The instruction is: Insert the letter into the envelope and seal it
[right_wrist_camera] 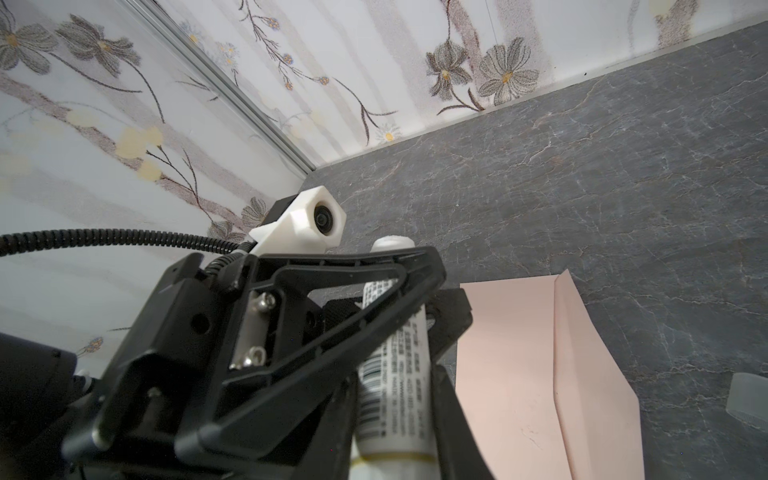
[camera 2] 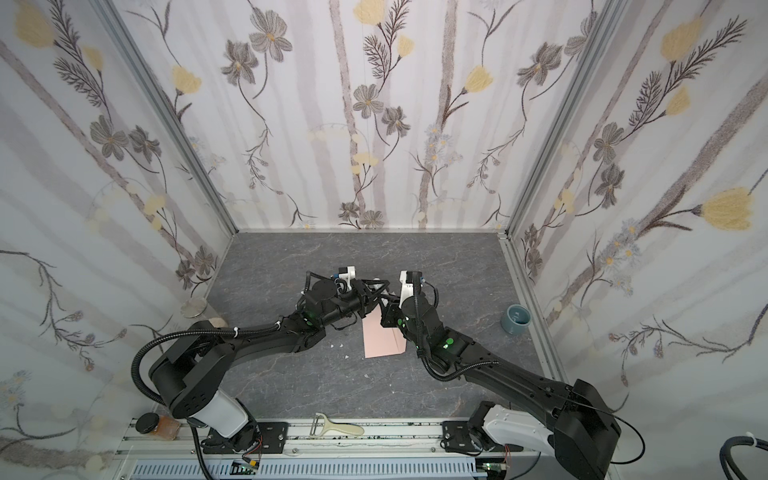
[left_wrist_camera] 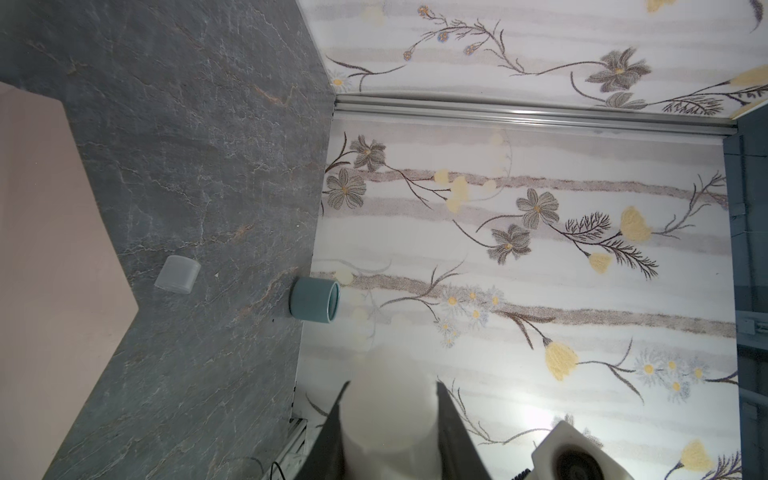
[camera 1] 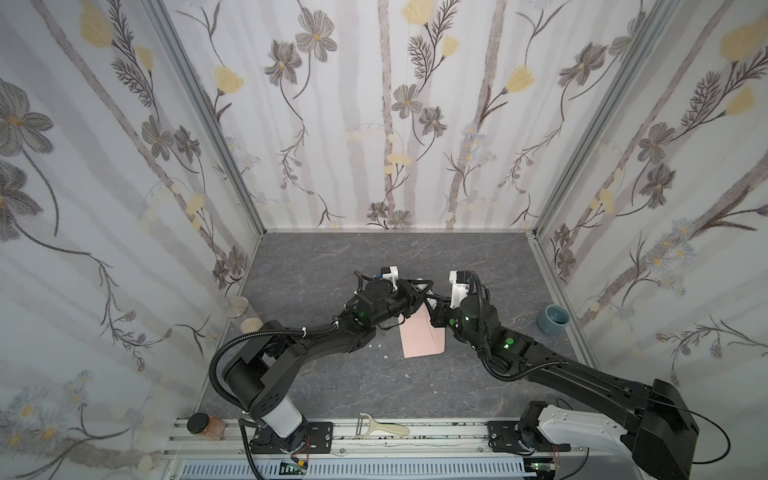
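two grippers meet over the far end of the envelope (camera 1: pixel 420 338) in both top views, the left gripper (camera 1: pixel 417 291) and right gripper (camera 1: pixel 434 309) almost nose to nose, elbows spread wide. no letter shows anywhere, so i judge it already inside (sealing is what's left).

left wrist view: the flap (left_wrist_camera: pixel 83 291) lies open on the table (left_wrist_camera: pixel 187 124), a loose cap (left_wrist_camera: pixel 177 274) sits near it, and the left jaws press against a white glue stick (left_wrist_camera: pixel 386 415).

right wrist view: the right gripper clamps the glue stick's lower end while the left pinches its upper part, tilted beside the envelope.
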### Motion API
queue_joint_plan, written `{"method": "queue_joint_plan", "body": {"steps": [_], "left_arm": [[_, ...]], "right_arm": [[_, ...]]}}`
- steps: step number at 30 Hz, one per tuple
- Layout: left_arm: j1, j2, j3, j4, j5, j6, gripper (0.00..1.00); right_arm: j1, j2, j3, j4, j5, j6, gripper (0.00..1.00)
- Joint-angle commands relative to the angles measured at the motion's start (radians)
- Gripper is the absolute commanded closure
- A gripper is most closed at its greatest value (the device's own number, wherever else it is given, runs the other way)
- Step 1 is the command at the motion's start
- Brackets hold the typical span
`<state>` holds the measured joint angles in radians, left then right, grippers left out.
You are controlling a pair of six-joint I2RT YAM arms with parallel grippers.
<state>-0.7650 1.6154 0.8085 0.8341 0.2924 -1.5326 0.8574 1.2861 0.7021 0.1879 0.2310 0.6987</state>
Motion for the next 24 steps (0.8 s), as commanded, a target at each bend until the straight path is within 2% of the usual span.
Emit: {"method": "queue_joint_plan", "body": {"steps": [1, 7, 10, 13, 16, 19, 24], "left_arm": [[-0.003, 0.002, 0.003, 0.083, 0.026, 0.003, 0.80], [-0.002, 0.003, -0.009, 0.093, 0.024, 0.000, 1.00], [0.000, 0.001, -0.015, 0.095, 0.024, 0.008, 1.00], [0.008, -0.006, -0.024, 0.095, 0.026, 0.038, 1.00], [0.025, -0.012, -0.041, 0.089, 0.031, 0.077, 1.00], [0.045, -0.007, -0.058, 0.082, 0.052, 0.115, 1.00], [0.066, 0.006, -0.064, -0.006, 0.085, 0.227, 1.00]], "right_arm": [[0.003, 0.003, 0.008, 0.030, 0.008, 0.005, 1.00], [0.005, 0.007, 0.008, 0.034, -0.001, 0.008, 1.00], [0.003, 0.004, 0.005, 0.041, -0.014, 0.012, 0.93], [0.003, -0.005, -0.001, 0.042, -0.039, 0.018, 0.76], [-0.001, -0.023, -0.007, 0.028, -0.071, 0.029, 0.65], [-0.004, -0.062, -0.021, 0.002, -0.098, 0.042, 0.59], [-0.028, -0.162, -0.056, -0.076, -0.135, 0.064, 0.57]]}}
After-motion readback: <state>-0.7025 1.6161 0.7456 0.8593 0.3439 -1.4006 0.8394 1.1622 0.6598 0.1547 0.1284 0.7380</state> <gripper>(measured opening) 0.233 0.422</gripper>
